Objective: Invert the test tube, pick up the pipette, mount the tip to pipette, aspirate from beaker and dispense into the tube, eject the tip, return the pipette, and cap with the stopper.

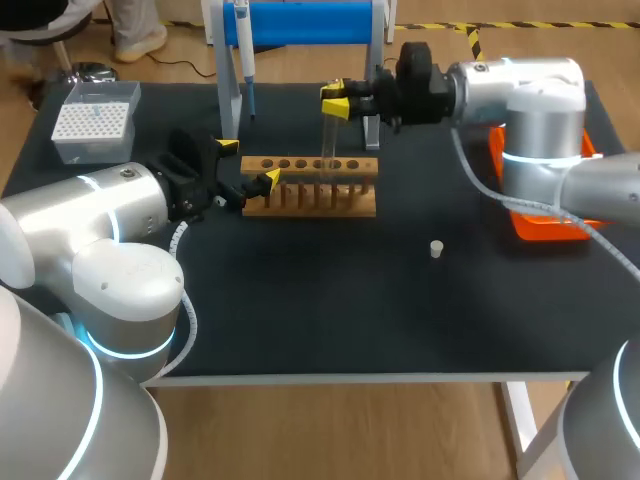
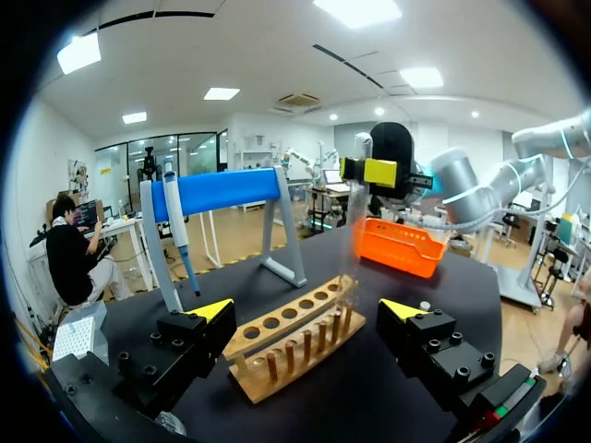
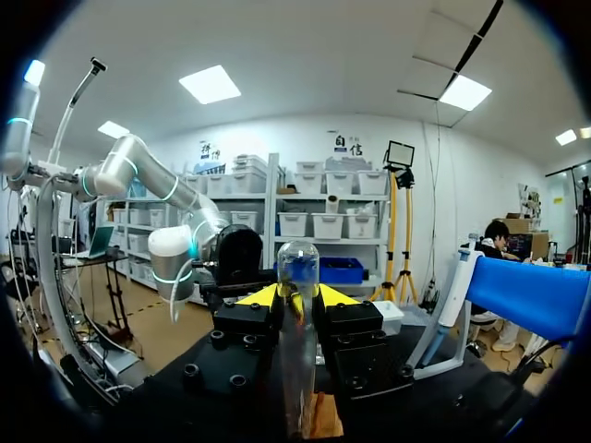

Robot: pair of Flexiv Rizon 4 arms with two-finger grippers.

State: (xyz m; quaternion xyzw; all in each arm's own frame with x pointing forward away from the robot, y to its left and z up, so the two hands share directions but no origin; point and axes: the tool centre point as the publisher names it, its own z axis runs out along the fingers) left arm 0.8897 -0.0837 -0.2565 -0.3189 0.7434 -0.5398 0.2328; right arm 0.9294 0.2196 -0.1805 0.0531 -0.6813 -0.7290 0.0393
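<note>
My right gripper (image 1: 336,100) is shut on a clear test tube (image 1: 327,140), held upright over the wooden rack (image 1: 310,187). The tube's lower end is near a hole toward the rack's right end. In the right wrist view the tube (image 3: 297,277) stands between the yellow-tipped fingers (image 3: 260,297) with its rounded end up. My left gripper (image 2: 307,310) is open, its tips on either side of the rack's (image 2: 295,337) near end without touching it. The pipette (image 1: 243,50) hangs on the blue stand (image 1: 310,20). A small white stopper (image 1: 436,248) lies on the mat.
A tip box (image 1: 95,120) sits at the back left. An orange tray (image 1: 545,225) lies under my right arm at the right. The blue stand's legs (image 1: 228,100) stand just behind the rack.
</note>
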